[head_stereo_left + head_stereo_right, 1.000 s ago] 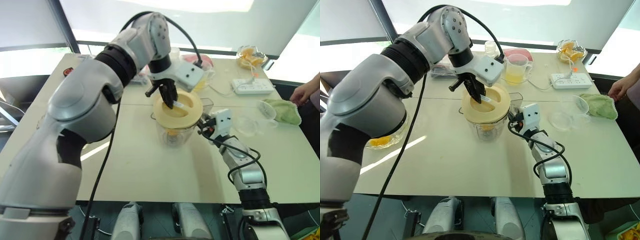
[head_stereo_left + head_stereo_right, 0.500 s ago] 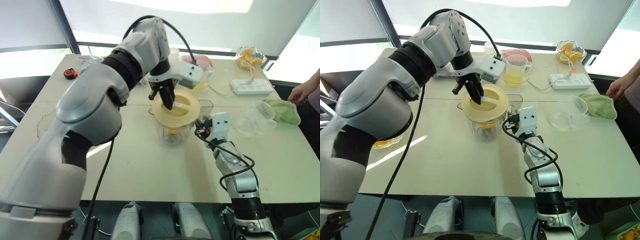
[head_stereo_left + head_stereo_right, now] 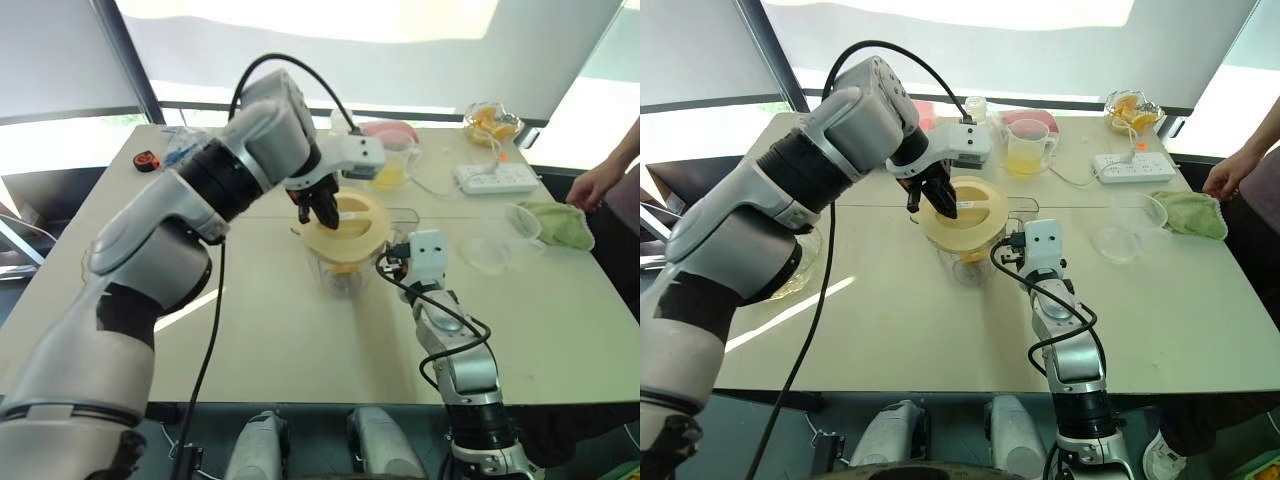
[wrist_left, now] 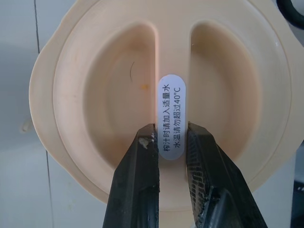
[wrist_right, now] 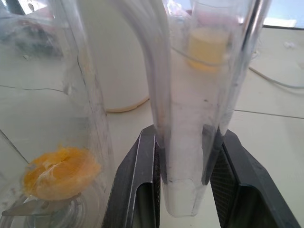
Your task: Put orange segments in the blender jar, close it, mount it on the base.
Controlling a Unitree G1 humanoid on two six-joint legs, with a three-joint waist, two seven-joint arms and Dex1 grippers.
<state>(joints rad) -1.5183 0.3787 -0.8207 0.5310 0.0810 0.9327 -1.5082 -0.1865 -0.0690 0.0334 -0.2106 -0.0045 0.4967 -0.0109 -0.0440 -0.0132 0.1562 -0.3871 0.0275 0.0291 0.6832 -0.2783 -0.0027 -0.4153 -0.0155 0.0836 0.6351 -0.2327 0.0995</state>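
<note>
The blender jar [image 3: 970, 262] stands upright near the middle of the pale worktop [image 3: 940, 330], with a cream-coloured lid [image 3: 345, 224] sitting on its mouth. The left gripper [image 4: 172, 147] reaches down from above and its two black fingers [image 4: 137, 185] are pinched tight on the raised central rib of the lid, just below a white oval sticker [image 4: 170, 116] with printed characters. The lid looks slightly tilted on the jar rather than lying fully level.

The right gripper [image 5: 185, 183] comes in level from the near right side, and its fingers [image 5: 142, 185] are partly closed around the clear handle [image 5: 187, 142] of the jar, one finger on each side of it, touching it. Through the clear wall, orange segments [image 5: 59, 173] lie at the bottom of the jar, just above the dark blade.

On the far side of the worktop a small clear jug [image 3: 1025, 148] of yellow juice stands to the right of the jar, with a pink thing [image 3: 1030, 118] behind it. Farther right lies a white power strip [image 3: 1128, 165], and at the far right corner a glass bowl [image 3: 1130, 108] holds more orange pieces. An empty clear bowl [image 3: 1123, 238] and a green cloth [image 3: 1193, 213] rest near the right edge, where a person's hand [image 3: 1222, 180] hangs just beside the worktop. A small orange-and-black object [image 3: 146, 159] lies at the far left corner.
</note>
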